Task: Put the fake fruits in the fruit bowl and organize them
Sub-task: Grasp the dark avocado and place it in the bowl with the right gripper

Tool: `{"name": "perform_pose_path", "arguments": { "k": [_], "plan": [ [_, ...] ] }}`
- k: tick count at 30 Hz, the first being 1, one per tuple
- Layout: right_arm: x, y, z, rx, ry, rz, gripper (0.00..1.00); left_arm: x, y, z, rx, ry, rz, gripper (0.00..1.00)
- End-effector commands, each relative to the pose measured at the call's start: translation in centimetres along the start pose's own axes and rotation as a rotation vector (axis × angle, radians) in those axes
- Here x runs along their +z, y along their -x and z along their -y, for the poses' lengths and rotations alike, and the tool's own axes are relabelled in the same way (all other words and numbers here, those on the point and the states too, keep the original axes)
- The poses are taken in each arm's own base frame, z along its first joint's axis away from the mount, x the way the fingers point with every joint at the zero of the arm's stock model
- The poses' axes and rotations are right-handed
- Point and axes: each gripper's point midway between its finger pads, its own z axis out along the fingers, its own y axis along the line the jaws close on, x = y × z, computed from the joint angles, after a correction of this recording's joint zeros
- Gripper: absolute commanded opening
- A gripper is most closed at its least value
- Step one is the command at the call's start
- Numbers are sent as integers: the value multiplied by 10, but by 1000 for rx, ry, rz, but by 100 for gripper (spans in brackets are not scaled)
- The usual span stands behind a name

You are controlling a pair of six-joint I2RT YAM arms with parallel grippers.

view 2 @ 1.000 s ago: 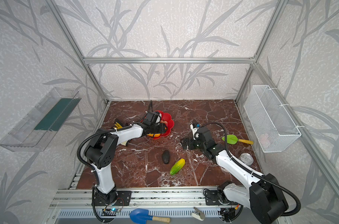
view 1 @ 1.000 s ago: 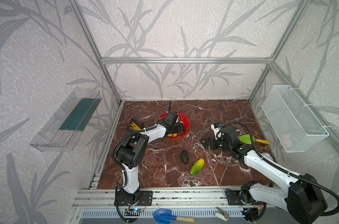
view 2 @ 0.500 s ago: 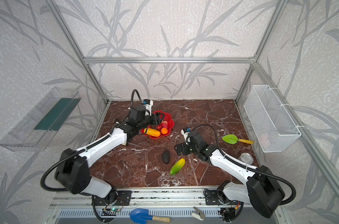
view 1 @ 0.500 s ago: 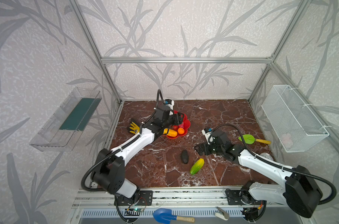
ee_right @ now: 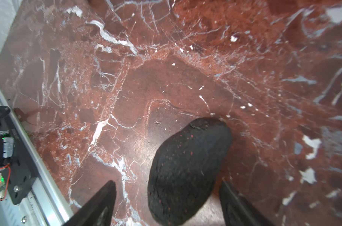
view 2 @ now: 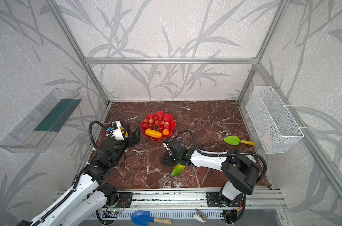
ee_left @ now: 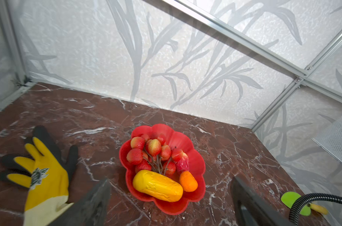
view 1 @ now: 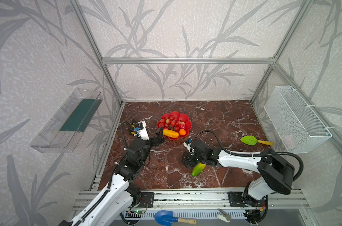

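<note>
The red scalloped fruit bowl [view 1: 183,118] [view 2: 169,118] [ee_left: 176,135] holds a bunch of red cherry-like balls [ee_left: 153,154], a yellow-orange oblong [view 1: 171,133] [ee_left: 158,185], a tiny orange [view 1: 182,132] [ee_left: 188,181] and a red-pink apple [ee_left: 182,163]. My left gripper [view 1: 160,135] [view 2: 132,130] [ee_left: 170,179] stands open and empty just short of the bowl's near-left rim. My right gripper [view 1: 187,160] [view 2: 167,160] [ee_right: 167,181] is low over the black-green avocado [ee_right: 187,172], which lies on the floor between its open fingers. In both top views the avocado is hidden. The green-yellow mango [view 1: 198,169] [view 2: 178,169] lies beside that gripper.
A yellow-and-black glove [ee_left: 44,176] lies left of the bowl. A green trowel [view 1: 249,140] [view 2: 232,140] rests at the right. The white wire basket [view 1: 295,119] hangs on the right wall, a clear shelf [view 1: 68,121] on the left one. A blue trowel [view 1: 166,217] lies beyond the front rail.
My left gripper has opened wide and drawn back from over the bowl, leaving the yellow-orange oblong in it. My right gripper has moved left onto the avocado and its jaws have narrowed.
</note>
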Motion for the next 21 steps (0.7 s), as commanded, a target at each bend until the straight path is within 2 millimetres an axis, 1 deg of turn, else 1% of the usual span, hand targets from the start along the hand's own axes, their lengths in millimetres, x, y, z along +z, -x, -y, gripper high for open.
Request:
{"name": "perform_pose_path", "arguments": {
  "k": [1, 3, 4, 5, 6, 9, 10, 11, 14, 16, 18, 19, 20, 21],
  "plan": [
    [9, 12, 0, 12, -27, 27, 78, -18, 2, -28, -37, 109, 54, 97],
    [14, 13, 3, 7, -44, 20, 74, -26, 2, -35, -52, 125, 81, 97],
    [17, 13, 4, 5, -49, 21, 71, -27, -1, -40, -52, 141, 80, 97],
    [18, 15, 4, 2, -51, 24, 67, -34, 4, -41, -63, 139, 105, 97],
    [20, 16, 4, -1, -52, 28, 62, -36, 4, -44, -65, 147, 110, 97],
    [18, 27, 3, -23, -61, 51, 46, -40, 2, -50, -65, 170, 114, 97],
    [16, 32, 2, -33, -65, 63, 43, -41, 2, -50, -66, 171, 111, 97],
    [12, 38, 1, -44, -67, 77, 41, -41, 1, -50, -64, 175, 107, 97],
    [-4, 67, 2, -93, -90, 158, 39, -42, 0, -52, -59, 185, 94, 97],
    [-18, 97, 2, -130, -100, 225, 39, -43, -2, -55, -55, 199, 86, 97],
    [-26, 126, 1, -171, -102, 277, 39, -44, -5, -58, -56, 212, 76, 97],
    [-25, 138, 4, -189, -110, 285, 39, -45, -6, -59, -59, 216, 74, 97],
    [-28, 152, 3, -203, -114, 305, 39, -46, -7, -60, -62, 216, 72, 97],
    [-16, 159, 9, -213, -122, 290, 39, -47, -9, -61, -65, 220, 70, 97]
  ]
}}
